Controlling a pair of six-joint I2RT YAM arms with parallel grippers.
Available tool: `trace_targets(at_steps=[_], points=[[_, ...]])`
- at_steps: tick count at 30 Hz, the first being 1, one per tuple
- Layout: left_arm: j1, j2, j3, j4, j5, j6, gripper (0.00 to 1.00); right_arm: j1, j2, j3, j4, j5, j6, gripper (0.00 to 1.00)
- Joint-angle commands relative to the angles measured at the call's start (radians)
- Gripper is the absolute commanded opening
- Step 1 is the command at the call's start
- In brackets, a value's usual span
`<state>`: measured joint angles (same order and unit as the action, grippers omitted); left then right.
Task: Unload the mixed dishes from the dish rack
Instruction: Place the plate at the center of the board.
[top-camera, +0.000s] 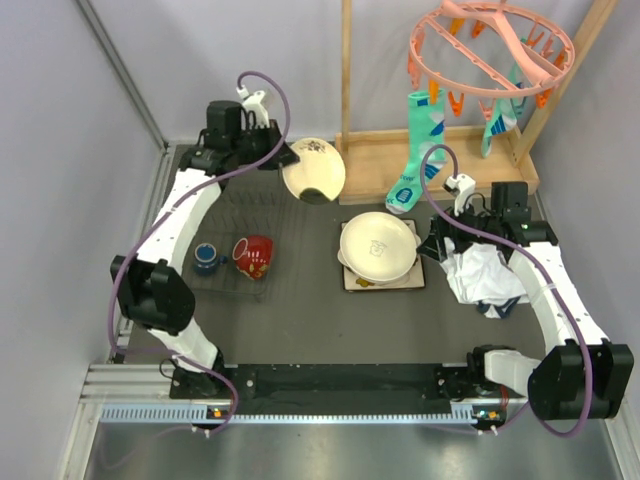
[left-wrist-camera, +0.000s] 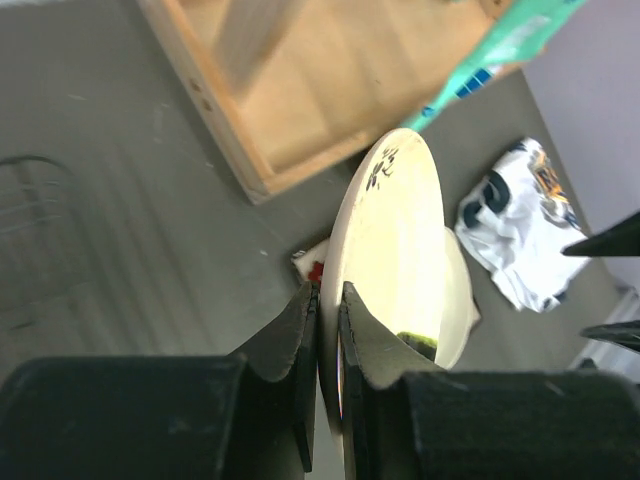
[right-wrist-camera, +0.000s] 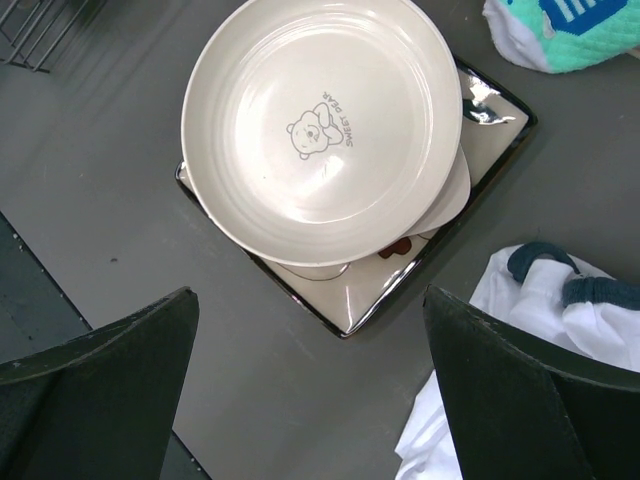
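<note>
— One plate (top-camera: 313, 172) up? Where?
— On edge, off the rack's (top-camera: 228, 212) far corner, rim pinched by left gripper (left-wrist-camera: 328, 300). Stiff, glazed, likely slick and breakable; rim hold suits. Empty right gripper (right-wrist-camera: 310, 300) spread wide over the stack (right-wrist-camera: 320, 120).
</note>
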<state>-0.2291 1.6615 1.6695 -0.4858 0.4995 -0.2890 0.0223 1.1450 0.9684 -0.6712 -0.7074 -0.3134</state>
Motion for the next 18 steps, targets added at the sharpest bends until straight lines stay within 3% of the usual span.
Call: trace_targets(at_steps=[1, 18], points=[[-0.061, 0.024, -0.033, 0.114, 0.117, -0.082, 0.00, -0.016, -0.034, -0.005, 0.028, -0.009, -0.013, 0.93], [-0.271, 0.244, -0.016, 0.161, 0.129, -0.118, 0.00, -0.018, -0.030, -0.010, 0.030, -0.001, -0.018, 0.93]])
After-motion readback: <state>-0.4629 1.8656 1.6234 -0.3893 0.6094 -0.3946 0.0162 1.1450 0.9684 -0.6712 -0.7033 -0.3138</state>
